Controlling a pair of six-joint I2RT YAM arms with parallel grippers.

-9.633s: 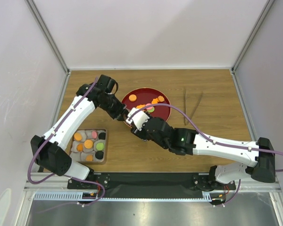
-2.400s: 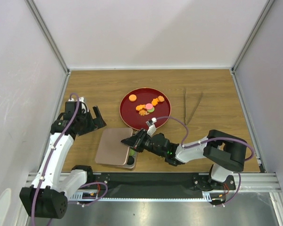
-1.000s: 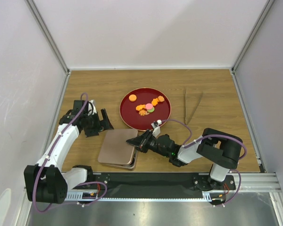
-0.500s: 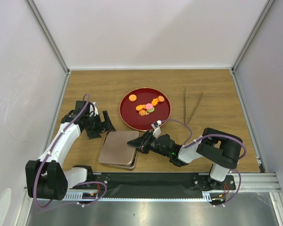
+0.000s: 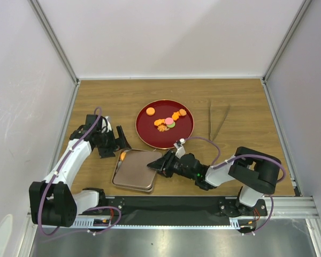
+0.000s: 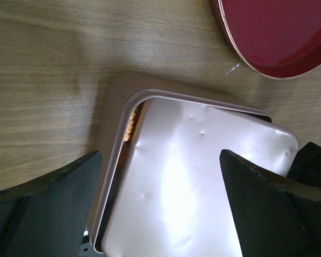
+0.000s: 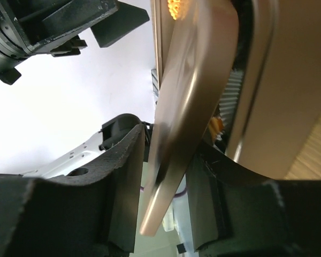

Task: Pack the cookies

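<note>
Near the front of the wooden surface (image 5: 241, 101), a shallow rounded-square tin (image 6: 108, 139) under a rounded-square metallic pinkish-brown lid (image 5: 136, 170). Lid askew and not seated, with a gap left at the tin's far-left corner. In that gap, inside the tin, one small orange cookie (image 5: 122, 156). In the left wrist view, the same gap as a dark slit with an orange edge in it.

On the lid's right edge, the right jaws, partly open around the thin metal with a black finger (image 7: 120, 182) on either side. Lid raised off the tin's rim on that side.

Just beside the tin's far-left corner, the left jaws, spread wide and gripping nothing. Contact with tin or lid impossible to tell.

Beyond the tin and apart from it, a large red round plate (image 5: 150, 134) with more cookies: a lone orange disc (image 5: 150, 111) towards its far left, and a tight cluster (image 5: 169, 122) near the middle, mostly orange with one pink and one green.

Right of the plate, well apart, a pair of slim metal tongs (image 5: 218, 120) flat on the wood.
</note>
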